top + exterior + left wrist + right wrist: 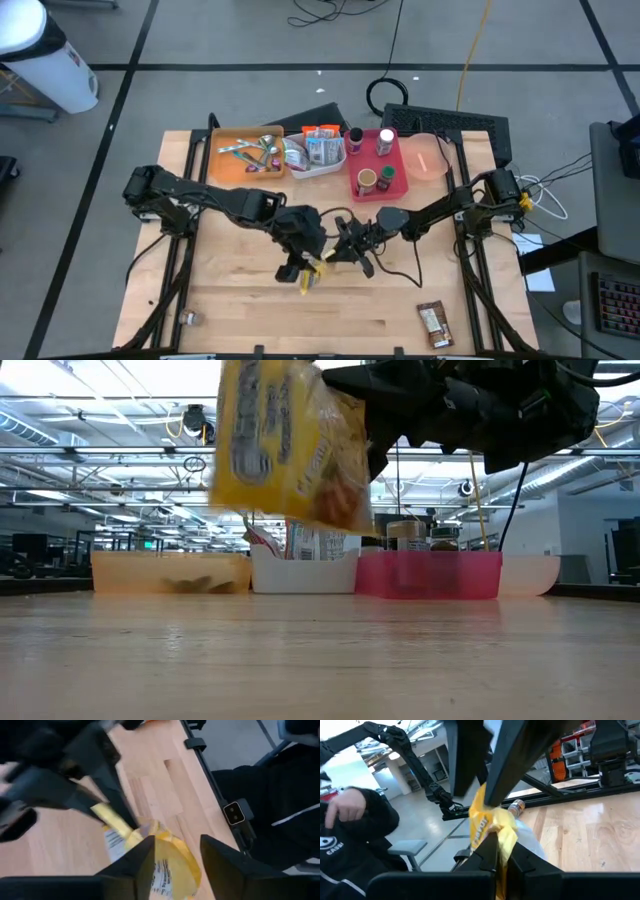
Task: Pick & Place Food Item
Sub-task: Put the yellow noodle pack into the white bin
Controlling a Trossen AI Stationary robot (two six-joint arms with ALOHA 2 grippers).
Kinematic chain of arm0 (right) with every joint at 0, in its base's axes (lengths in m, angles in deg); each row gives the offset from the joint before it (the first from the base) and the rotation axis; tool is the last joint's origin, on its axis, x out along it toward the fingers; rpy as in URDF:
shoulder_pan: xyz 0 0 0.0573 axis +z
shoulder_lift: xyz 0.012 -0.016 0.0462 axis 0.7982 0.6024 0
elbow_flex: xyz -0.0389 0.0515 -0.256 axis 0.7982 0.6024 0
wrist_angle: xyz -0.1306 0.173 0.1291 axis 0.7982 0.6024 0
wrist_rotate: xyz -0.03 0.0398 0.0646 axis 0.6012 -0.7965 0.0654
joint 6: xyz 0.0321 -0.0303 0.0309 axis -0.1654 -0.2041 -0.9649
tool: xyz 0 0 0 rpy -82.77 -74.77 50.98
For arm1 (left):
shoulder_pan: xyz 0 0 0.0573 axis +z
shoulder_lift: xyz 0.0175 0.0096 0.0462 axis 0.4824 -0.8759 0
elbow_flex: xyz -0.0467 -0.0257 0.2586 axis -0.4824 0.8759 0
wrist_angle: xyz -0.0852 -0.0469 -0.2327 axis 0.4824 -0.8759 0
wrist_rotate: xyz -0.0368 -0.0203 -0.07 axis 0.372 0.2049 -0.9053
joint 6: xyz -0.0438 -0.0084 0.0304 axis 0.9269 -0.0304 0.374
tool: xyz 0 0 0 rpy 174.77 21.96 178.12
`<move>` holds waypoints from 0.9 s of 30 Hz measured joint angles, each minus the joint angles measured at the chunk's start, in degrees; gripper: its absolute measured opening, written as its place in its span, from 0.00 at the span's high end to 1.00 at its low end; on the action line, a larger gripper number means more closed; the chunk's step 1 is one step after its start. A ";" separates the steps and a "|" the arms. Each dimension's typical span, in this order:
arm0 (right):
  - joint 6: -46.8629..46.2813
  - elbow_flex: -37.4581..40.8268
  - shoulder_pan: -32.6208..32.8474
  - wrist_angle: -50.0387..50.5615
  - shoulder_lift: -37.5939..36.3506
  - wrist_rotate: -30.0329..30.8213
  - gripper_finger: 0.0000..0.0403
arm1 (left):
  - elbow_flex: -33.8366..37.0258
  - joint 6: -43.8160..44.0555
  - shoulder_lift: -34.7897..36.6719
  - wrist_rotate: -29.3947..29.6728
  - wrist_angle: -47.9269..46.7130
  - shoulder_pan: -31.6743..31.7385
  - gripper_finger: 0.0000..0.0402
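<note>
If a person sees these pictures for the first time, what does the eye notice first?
First, the yellow snack bag, hanging in the air above the middle of the table, between the two arms. The right gripper is shut on its edge, while the left gripper stands open around it. Behind, a row of trays: orange, white and red.

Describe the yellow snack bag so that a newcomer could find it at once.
Start at the wooden table and go to its middle, where the two dark arms meet. The yellow snack bag hangs there above the wood, pinched by the right end effector. It is the only yellow packet outside the trays.
</note>
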 joint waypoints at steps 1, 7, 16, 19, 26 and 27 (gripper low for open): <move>0.49 0.00 0.00 0.02 0.00 0.03 1.00 | -1.11 0.21 0.00 0.02 -1.55 0.35 0.57; 4.10 0.00 -0.09 0.07 -0.05 4.03 1.00 | -6.26 0.42 0.09 1.05 -5.76 2.35 0.46; 13.48 0.00 -0.11 3.44 -2.11 13.84 1.00 | -6.88 5.50 -0.33 3.55 -8.59 4.90 0.43; 15.96 0.00 0.00 5.87 -3.71 16.55 1.00 | -6.82 6.35 -0.52 3.64 -9.85 5.61 0.43; 18.27 0.00 0.01 7.83 -7.65 16.78 1.00 | -6.68 7.08 -0.50 4.35 -10.86 6.25 0.43; 18.67 0.00 0.02 8.10 -7.94 16.79 1.00 | -6.68 7.08 -0.50 5.32 -11.17 6.21 0.43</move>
